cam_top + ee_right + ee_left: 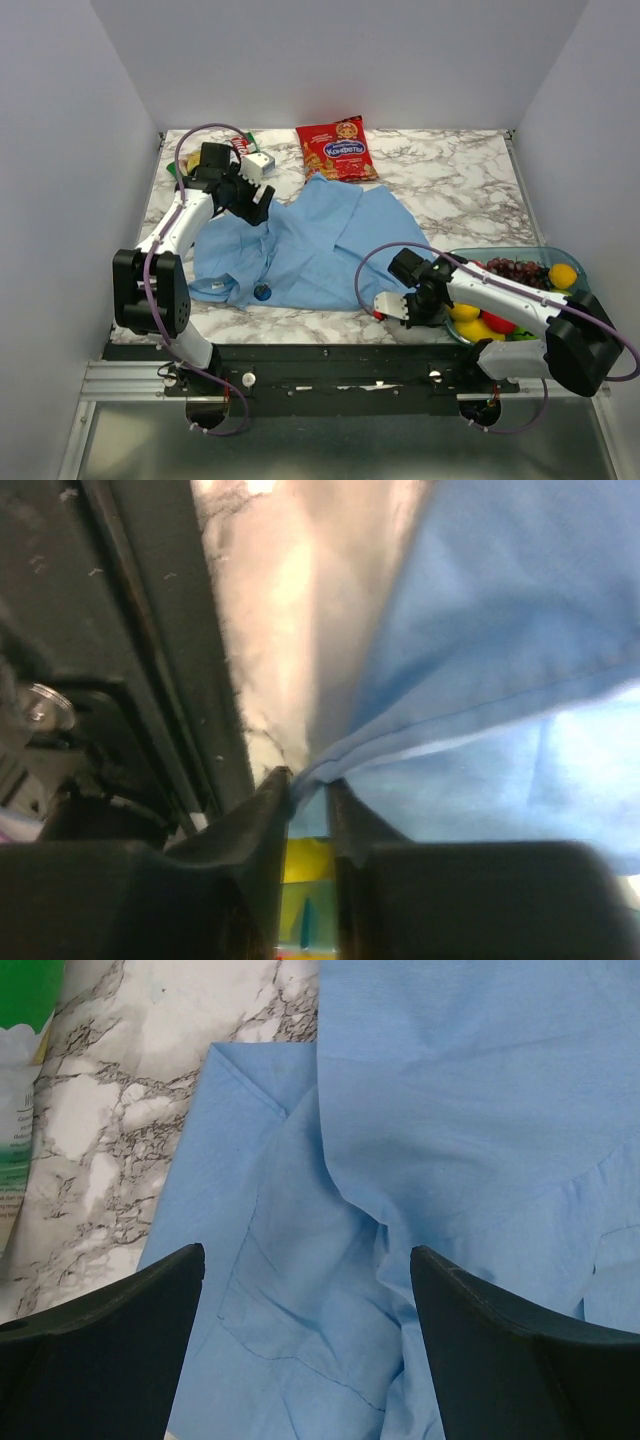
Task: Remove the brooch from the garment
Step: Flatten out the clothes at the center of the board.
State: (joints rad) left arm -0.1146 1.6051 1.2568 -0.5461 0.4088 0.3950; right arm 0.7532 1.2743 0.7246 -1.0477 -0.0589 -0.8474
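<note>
Across the marble table (pixel 450 165) spreads the blue garment (pixel 320 240), thin, limp cloth that will likely bunch and drag unless it is held down. Over its far left part hangs the left gripper (pixel 307 1260), jaws wide apart and empty. The right gripper (pixel 308 785) is pinched on the near right hem. Near the garment's front edge sits the brooch (pixel 262 292), small, hard and probably light, best nipped by its rim.
</note>
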